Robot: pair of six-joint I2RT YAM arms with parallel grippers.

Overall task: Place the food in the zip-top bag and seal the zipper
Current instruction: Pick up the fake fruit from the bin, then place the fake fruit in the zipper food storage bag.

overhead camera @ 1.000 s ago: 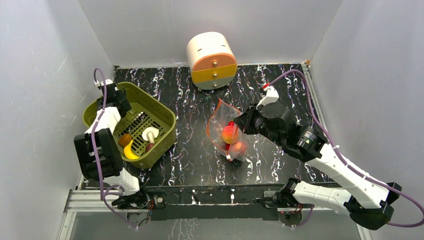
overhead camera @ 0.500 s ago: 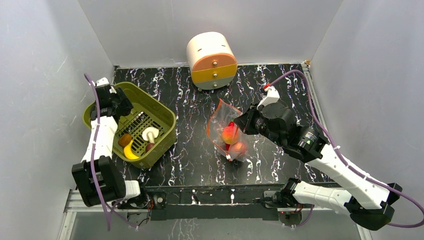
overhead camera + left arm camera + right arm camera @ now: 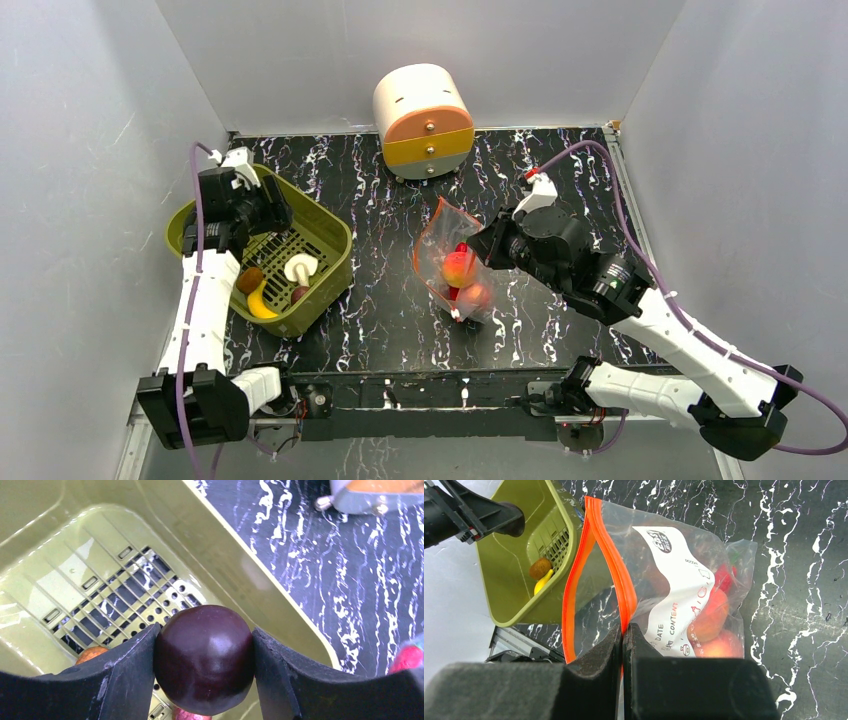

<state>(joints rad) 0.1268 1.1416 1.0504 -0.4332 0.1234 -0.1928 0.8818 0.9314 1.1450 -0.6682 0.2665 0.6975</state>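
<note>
The table [image 3: 560, 180], black with white veins, is cut off in both wrist views. The olive-green slotted basket [image 3: 335, 228] stands at its left. A round cream-and-orange drawer unit [image 3: 423, 120] stands at the rear.

The zip-top bag [image 3: 438, 222] is held upright mid-table, well apart from the basket. Its printed label [image 3: 679, 605] hides part of the contents. Two pink-red fruits [image 3: 711, 612] and a red piece [image 3: 725, 577] are visible inside.

The right gripper [image 3: 623, 635] is clamped tight on the orange zipper [image 3: 574, 580], whose two strips stand parted above the grip.

The basket holds a banana [image 3: 260, 301], a mushroom [image 3: 300, 267] and a brown piece [image 3: 250, 278].

The left gripper [image 3: 202, 666] pinches a dark purple ball [image 3: 202, 655] between both fingers, above the basket floor. The ball conceals most of a pinkish item below it; its identity cannot be determined.
</note>
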